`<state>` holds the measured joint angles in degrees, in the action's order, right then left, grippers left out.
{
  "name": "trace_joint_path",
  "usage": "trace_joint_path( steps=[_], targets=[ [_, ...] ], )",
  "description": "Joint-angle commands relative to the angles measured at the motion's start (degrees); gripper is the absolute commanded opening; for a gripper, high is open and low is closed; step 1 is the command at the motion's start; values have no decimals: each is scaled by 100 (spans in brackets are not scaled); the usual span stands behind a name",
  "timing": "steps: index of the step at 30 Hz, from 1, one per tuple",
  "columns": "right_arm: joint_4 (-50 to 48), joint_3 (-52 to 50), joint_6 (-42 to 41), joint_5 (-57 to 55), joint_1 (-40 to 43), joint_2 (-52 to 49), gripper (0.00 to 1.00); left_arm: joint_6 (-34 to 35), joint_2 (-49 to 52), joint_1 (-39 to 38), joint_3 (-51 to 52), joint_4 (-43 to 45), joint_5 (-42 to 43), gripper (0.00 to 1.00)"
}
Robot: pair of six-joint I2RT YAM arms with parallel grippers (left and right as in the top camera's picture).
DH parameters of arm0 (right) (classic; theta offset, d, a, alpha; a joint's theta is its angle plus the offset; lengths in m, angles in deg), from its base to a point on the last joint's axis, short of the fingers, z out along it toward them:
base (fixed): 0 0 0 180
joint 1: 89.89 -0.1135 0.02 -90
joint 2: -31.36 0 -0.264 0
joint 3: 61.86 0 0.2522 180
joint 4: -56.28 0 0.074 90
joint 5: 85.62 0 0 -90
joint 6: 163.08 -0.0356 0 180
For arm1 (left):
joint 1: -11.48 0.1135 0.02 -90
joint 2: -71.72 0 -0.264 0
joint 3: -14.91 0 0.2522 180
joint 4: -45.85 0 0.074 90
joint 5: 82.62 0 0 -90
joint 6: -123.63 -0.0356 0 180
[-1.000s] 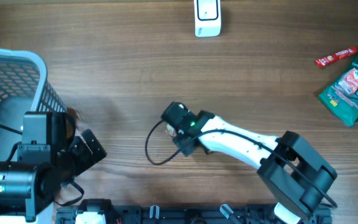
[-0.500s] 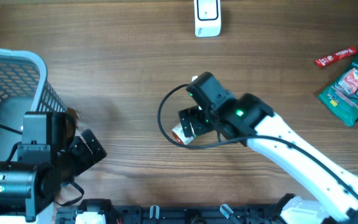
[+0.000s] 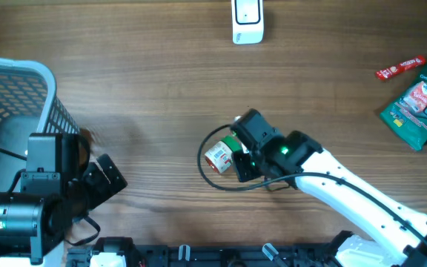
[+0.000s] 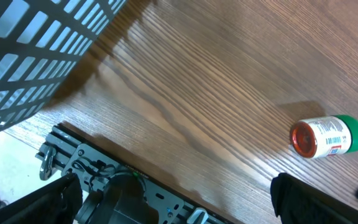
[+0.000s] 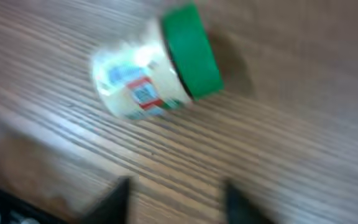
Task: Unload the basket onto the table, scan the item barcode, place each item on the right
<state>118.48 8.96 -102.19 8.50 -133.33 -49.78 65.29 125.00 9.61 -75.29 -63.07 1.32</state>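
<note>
Here the jar (image 3: 218, 157) lies on its side on the tabletop (image 3: 124, 96), near the middle, its green lid (image 3: 235, 144) turned toward the right arm. The right fingers (image 5: 118, 193) stand apart just beside the lid end with nothing between them, though the wrist view is blurred. The left fingers (image 4: 303, 199) are spread wide and empty beside the basket (image 3: 21, 70), well apart from the jar. A white device (image 3: 247, 21) sits at the far edge

overhead: straight down, far | left wrist — high, nearly straight down | right wrist — close | shared: jar (image 3: 218, 157)
</note>
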Motion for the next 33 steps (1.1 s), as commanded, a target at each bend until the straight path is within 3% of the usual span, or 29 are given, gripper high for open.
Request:
trace_joint_path(
  steps=[1,5,6,8,9,12,13,15,16,19,22,23,25,28,33],
  targets=[
    [-212,-184,-2909,127,-9,-17,100,55,-4,-15,-22,-4,28,100],
    [-584,-184,-5246,1191,-7,-17,100,55,-4,-15,-22,-4,28,100],
    [-592,-184,-6061,1620,-7,-17,100,55,-4,-15,-22,-4,28,100],
    [-588,-184,-8574,2457,2,-17,100,55,-2,-15,-22,-4,28,100],
    [-907,-184,-8953,2487,33,-17,100,55,-4,-15,-22,-4,28,100],
    [-1478,-184,-8880,2396,378,-17,100,55,-4,-15,-22,-4,28,100],
    [-1639,-186,-7661,1779,509,-17,98,55,-2,-15,-22,-4,28,100],
    [-2352,-184,-3309,1434,533,-17,100,55,-4,-15,-22,-4,28,100],
    [-2098,-184,-2363,1519,533,-17,100,55,-4,-15,-22,-4,28,100],
    [-1246,-190,-2339,415,533,-17,100,55,-2,-15,-22,-4,28,100],
    [-977,-205,529,74,428,-20,100,55,-4,-15,-22,-4,28,100],
    [-1045,-205,918,-291,396,-26,100,55,-4,-15,-22,-4,28,100],
    [-1145,-205,1067,-1222,409,-28,100,55,-4,-15,-22,-4,28,100],
    [-855,-201,1241,-1117,378,87,100,55,-4,-15,-22,-4,28,100],
    [-411,-459,1248,-1207,20,1875,100,55,-4,-15,-22,-4,28,100]
  ],
)
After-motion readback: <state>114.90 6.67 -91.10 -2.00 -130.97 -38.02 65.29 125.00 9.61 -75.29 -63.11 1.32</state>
